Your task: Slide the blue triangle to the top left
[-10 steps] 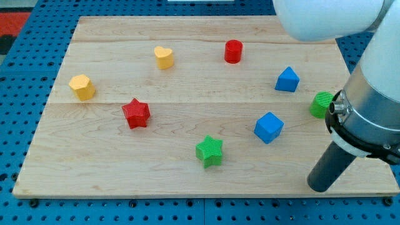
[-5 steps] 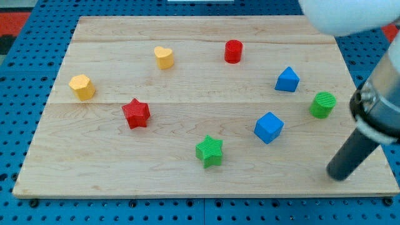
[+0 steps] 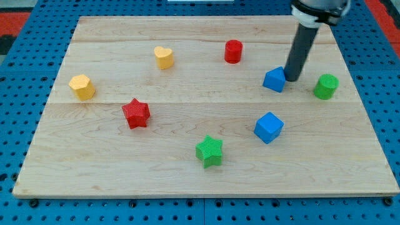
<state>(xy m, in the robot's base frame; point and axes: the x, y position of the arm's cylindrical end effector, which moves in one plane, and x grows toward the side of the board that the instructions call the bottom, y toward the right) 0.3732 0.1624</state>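
Observation:
The blue triangle (image 3: 274, 80) lies on the wooden board (image 3: 187, 162), right of centre in the upper half. My tip (image 3: 291, 79) is right against the triangle's right side, touching it. The rod rises from there to the view's top edge.
A green cylinder (image 3: 325, 86) stands right of my tip. A blue cube (image 3: 269, 127) lies below the triangle, a green star (image 3: 209, 151) lower centre. A red cylinder (image 3: 233, 51) and a yellow heart (image 3: 164, 57) are near the top, a red star (image 3: 136, 113) and a yellow block (image 3: 82, 87) on the left.
My tip swung from the board's lower right up to the blue triangle's right side. The triangle has slid a little to the left. The green cylinder sits slightly higher.

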